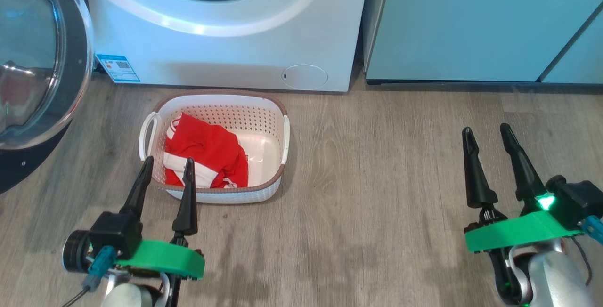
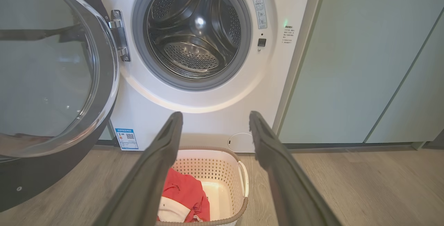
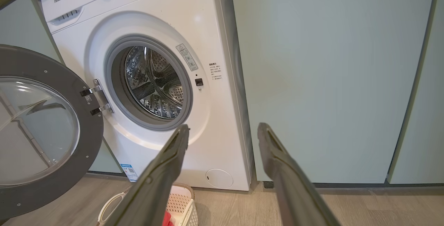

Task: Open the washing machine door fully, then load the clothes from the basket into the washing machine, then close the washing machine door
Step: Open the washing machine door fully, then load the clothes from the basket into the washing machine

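Bearings taken from the robot, 12 o'clock straight ahead. On the floor (image 1: 377, 180) the washing machine (image 1: 226, 38) stands at 12 o'clock. The washing machine door (image 1: 42, 62) is swung out to 10 o'clock. At 1 o'clock the cabinets (image 1: 471, 24) adjoin the machine. At 11 o'clock the basket (image 1: 214, 104) sits on the floor just before the machine, and the clothes (image 1: 207, 151) lie in its 9 o'clock half. At the basket's 6 o'clock rim is the left claw (image 1: 168, 159); the right claw (image 1: 486, 128) is well apart at the basket's 3 o'clock.

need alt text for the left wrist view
The washing machine stands with its door swung open to the left, drum empty. Below it, between the open jaws of the left gripper, a white basket holds the red clothes.
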Controlling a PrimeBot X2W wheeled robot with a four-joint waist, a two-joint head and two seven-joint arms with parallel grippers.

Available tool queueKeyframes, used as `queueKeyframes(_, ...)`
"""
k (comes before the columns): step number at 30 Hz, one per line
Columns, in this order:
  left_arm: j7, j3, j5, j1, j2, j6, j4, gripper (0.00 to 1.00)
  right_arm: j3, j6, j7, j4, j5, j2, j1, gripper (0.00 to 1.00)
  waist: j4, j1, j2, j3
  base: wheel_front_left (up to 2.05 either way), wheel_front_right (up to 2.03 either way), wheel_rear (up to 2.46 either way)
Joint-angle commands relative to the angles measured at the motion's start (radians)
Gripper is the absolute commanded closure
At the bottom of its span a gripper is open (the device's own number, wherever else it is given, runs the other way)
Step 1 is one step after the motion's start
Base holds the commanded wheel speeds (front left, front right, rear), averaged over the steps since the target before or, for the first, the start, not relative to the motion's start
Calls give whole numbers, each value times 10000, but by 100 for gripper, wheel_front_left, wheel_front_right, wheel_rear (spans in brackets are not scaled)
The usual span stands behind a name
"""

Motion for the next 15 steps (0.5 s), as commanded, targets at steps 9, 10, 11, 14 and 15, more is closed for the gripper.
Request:
queueKeyframes(9, -49, 283, -189, -240, 87, -7, -230, 0, 303, 0, 22, -340, -63, 5, -95, 0, 49, 0, 0, -85, 0, 0, 0)
queueKeyframes(10, -49, 290, -192, -240, 87, -5, -235, 0, 310, 0, 27, -344, -68, 5, -91, 0, 52, 0, 0, -86, 0, 0, 0)
queueKeyframes(11, -49, 295, -195, -236, 87, 0, -236, 0, 318, 0, 31, -346, -75, 5, -87, 0, 52, 0, 0, -90, 0, 0, 0)
queueKeyframes(14, -49, 280, -329, -224, 87, -134, -308, 0, 343, 0, 40, -357, -91, 5, -79, 0, 52, 0, 0, -92, 0, 0, 0)
queueKeyframes(15, -49, 288, -319, -215, 87, -171, -333, 0, 348, 0, 41, -361, -95, 5, -75, 0, 52, 0, 0, -93, 0, 0, 0)
